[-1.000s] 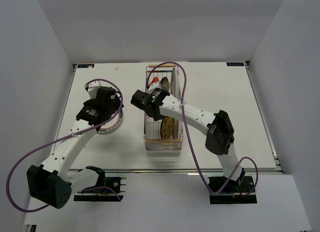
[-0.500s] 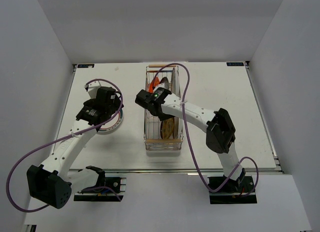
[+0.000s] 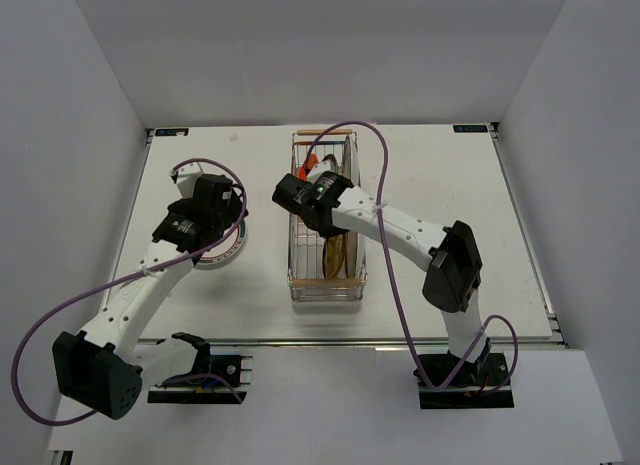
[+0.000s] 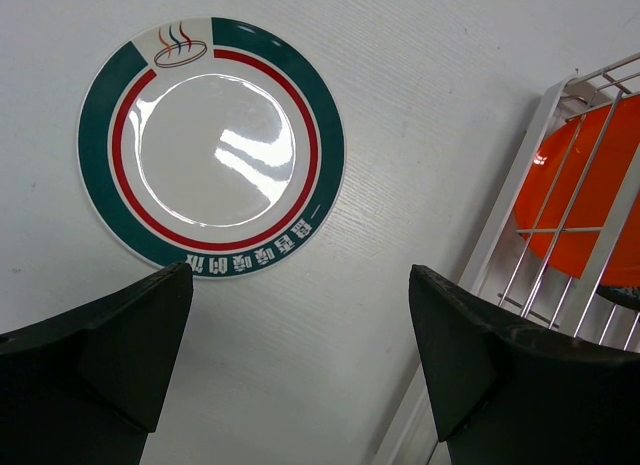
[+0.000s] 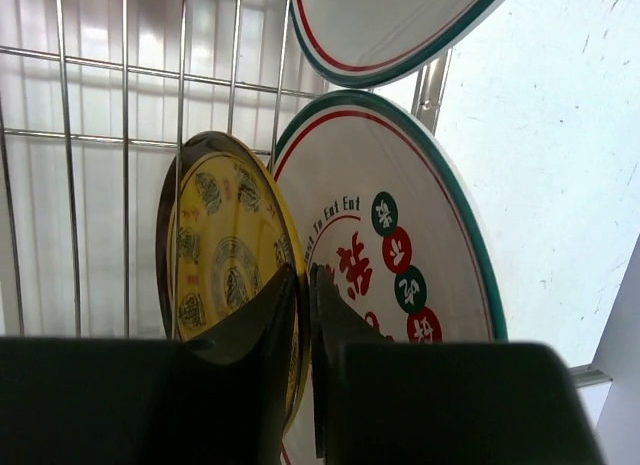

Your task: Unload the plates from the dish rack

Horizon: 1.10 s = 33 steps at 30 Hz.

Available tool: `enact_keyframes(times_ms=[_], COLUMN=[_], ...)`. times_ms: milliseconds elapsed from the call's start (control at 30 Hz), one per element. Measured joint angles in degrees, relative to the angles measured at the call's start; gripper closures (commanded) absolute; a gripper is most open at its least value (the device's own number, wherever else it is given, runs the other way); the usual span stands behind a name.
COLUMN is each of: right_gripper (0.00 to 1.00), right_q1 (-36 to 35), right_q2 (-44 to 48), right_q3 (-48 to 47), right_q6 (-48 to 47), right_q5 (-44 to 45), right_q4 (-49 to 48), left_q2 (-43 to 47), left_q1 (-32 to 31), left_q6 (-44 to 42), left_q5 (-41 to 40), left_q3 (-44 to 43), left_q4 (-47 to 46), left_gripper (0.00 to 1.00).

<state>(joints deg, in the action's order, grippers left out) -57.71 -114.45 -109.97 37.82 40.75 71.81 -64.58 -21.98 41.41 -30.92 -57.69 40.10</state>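
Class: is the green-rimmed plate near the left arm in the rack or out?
Out: the plate lies flat on the table, beside the rack.

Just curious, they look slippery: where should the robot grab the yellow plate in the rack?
By its upper rim, from straight above: the yellow plate stands on edge in the dish rack, close beside a white plate, leaving only the rim free.

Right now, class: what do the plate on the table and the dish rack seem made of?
Plate on the table: glossy glazed ceramic or melamine, judging by sharp light reflections. Dish rack: thin metal wire, shiny chrome-like finish.
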Motion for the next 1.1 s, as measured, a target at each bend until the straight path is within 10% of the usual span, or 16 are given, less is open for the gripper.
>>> enact_keyframes(times_ms=[1100], right_gripper=[1.00], right_q1=[1.2], right_q2=[2.9], right_q3=[-1.4], right_q6=[-6.3], right_q5=[0.8], right_q4=[-1.0], left_q2=[1.0], left_q1=[0.1], left_q6=[0.0], left_q5=[-0.9], left_q3=[0.0], left_q4=[0.2], left_gripper=[0.02])
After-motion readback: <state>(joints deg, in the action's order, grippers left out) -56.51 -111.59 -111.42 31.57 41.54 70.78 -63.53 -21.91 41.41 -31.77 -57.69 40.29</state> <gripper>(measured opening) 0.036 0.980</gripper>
